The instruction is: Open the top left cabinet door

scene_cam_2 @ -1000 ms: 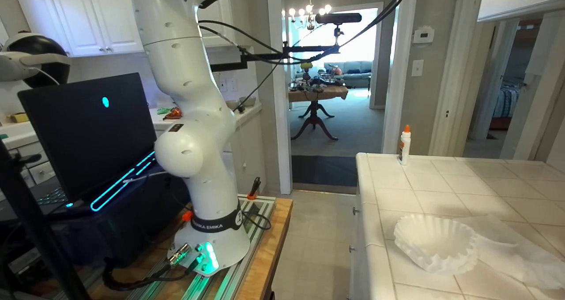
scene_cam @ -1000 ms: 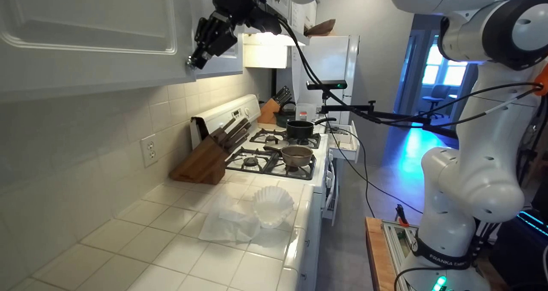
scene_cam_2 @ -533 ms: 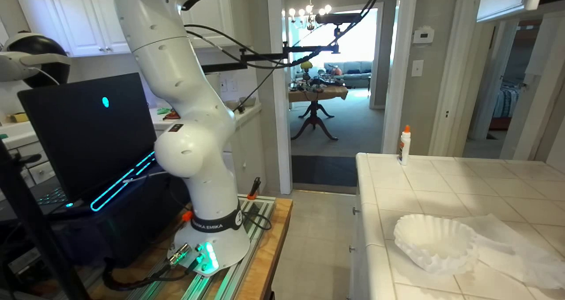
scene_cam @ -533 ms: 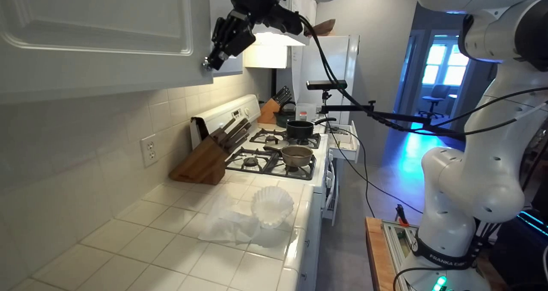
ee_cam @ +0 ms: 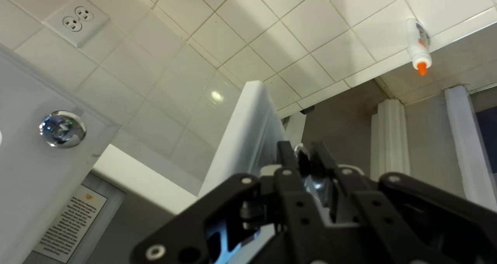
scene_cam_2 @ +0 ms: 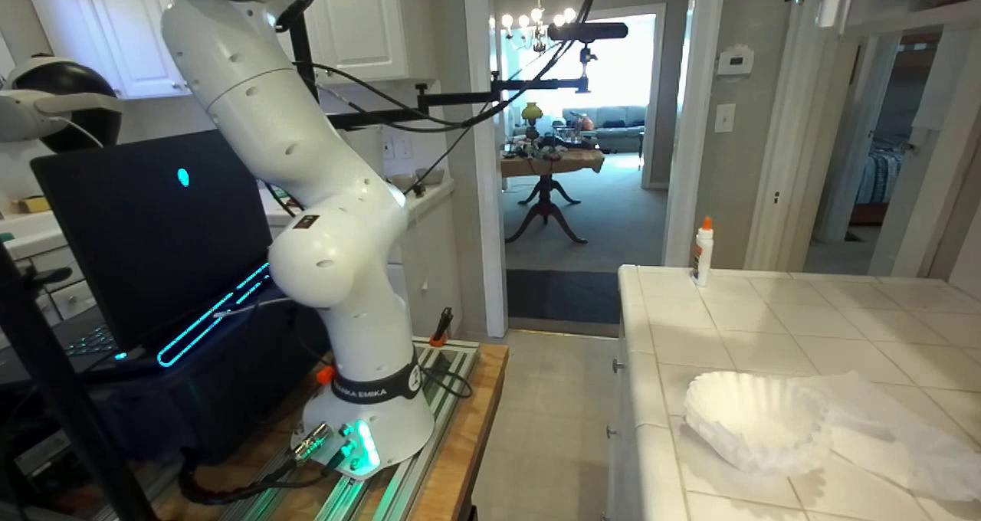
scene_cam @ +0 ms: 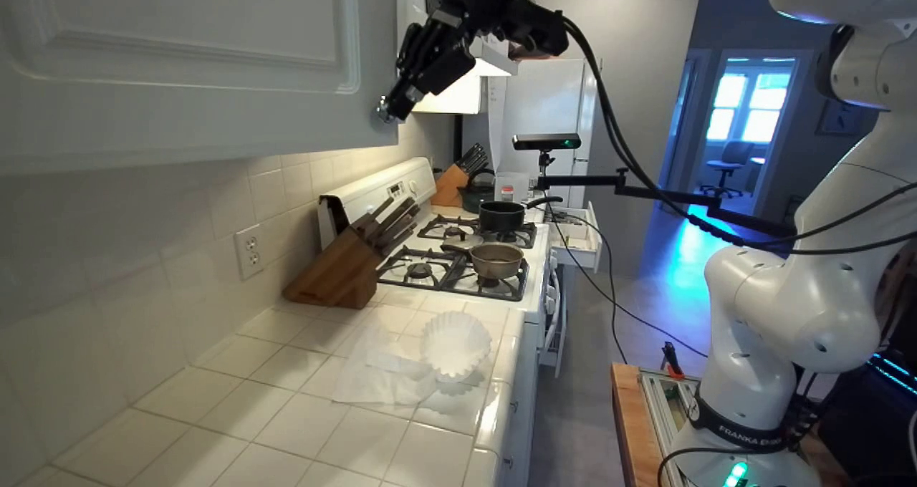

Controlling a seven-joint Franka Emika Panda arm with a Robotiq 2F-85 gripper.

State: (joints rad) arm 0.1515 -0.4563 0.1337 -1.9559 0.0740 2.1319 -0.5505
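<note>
A tiled counter (scene_cam: 258,408) lay below the gripper (scene_cam: 402,104). In an exterior view it pinched the silver knob (scene_cam: 384,109); the top left cabinet door (scene_cam: 200,46) spread away just beyond its tips. In an exterior view the door stood edge-on just beside the gripper, out from the cabinet (scene_cam_2: 897,24). Wrist view: matching door (ee_cam: 35,174) apart from the gripper. Judgement: door partway out; wider swing, release remained.

Light is overexposing the window (scene_cam: 745,107); the chandelier (scene_cam_2: 539,37) is glowing; glare is spotting the tiled backsplash (ee_cam: 155,81).
</note>
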